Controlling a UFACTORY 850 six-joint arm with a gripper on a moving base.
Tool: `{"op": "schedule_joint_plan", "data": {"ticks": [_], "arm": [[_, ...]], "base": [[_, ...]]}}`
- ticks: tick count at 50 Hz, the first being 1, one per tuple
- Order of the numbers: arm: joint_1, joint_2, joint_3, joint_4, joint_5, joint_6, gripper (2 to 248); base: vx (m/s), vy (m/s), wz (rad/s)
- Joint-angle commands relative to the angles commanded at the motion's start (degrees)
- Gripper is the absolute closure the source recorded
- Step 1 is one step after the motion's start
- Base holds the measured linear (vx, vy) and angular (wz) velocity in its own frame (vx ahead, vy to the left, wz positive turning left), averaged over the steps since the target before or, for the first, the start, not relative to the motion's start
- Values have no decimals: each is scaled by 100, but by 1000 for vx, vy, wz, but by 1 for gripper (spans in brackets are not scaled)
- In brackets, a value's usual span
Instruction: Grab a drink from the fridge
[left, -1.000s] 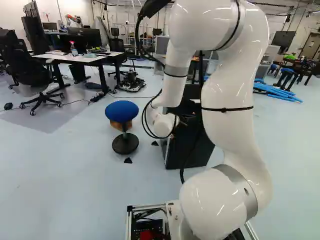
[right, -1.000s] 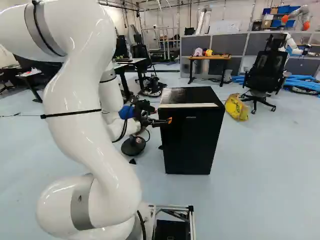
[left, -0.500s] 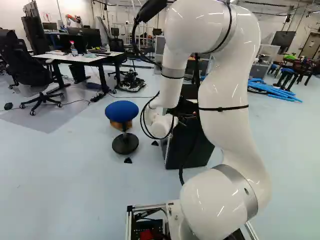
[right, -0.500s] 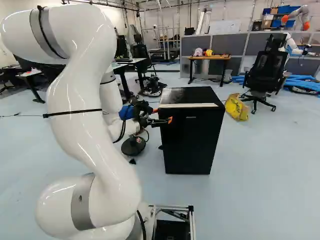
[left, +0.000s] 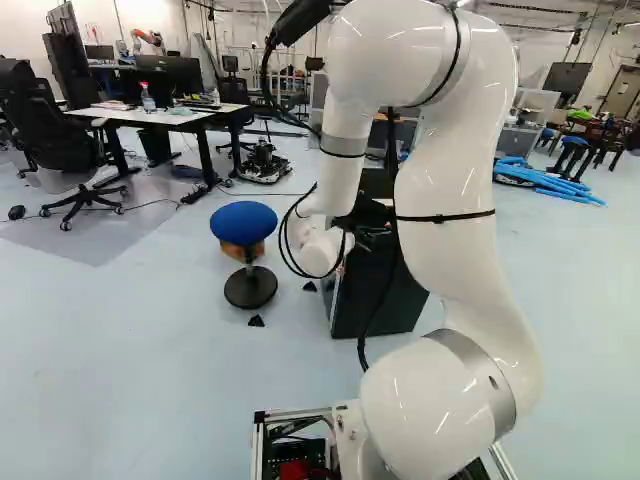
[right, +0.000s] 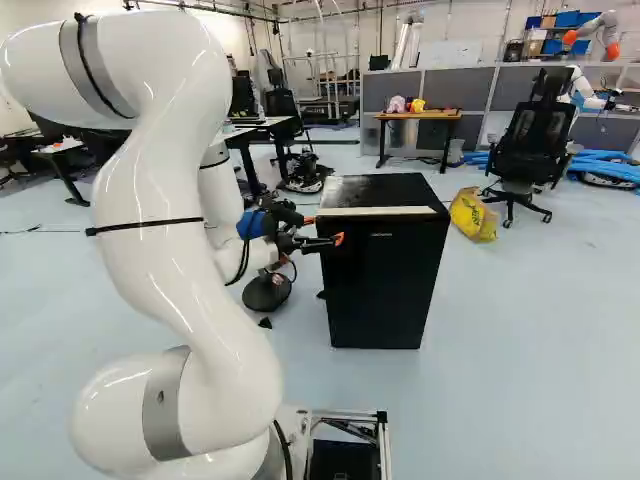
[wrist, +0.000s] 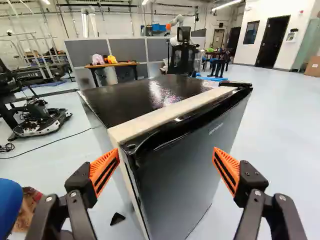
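The black two-finger gripper (right: 325, 230) on the white jointed arm (right: 180, 250) stands wide open, with nothing gripped between its orange ribbed pads (wrist: 104, 172). It is level with the upper part of the black, box-shaped fridge (right: 385, 270), at the near vertical corner where the side meets the door. In the wrist view that corner lies ahead, between the spread fingers: one finger is toward the fridge's side, the other in front of the dark, glossy door (wrist: 187, 175). Whether either pad touches the fridge cannot be told. The door is closed, hiding the inside where a drink would be. The fridge stands upright on the pale blue floor (right: 540, 330), and a cream strip (wrist: 170, 112) runs along the front edge of its shiny black top. A stool with a round blue seat (left: 244, 222) stands near the fridge, left of it in the left base view. In the right base view, a crumpled yellow bag (right: 473, 215) lies right of the fridge, near a black office chair (right: 533, 145). Beyond, a pink soft object (right: 397, 104) and a yellow one (right: 417, 105) sit side by side on a wooden tabletop (right: 440, 115), toward its left end.
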Motion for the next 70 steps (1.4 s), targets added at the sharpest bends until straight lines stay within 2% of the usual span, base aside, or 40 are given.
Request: {"op": "schedule_joint_plan", "data": {"ticks": [30, 70], "arm": [[-5, -118, -187, 0, 0, 0, 3], [-5, -119, -188, 79, 0, 0, 3]], "base": [[0, 0, 0], [0, 0, 0]]}}
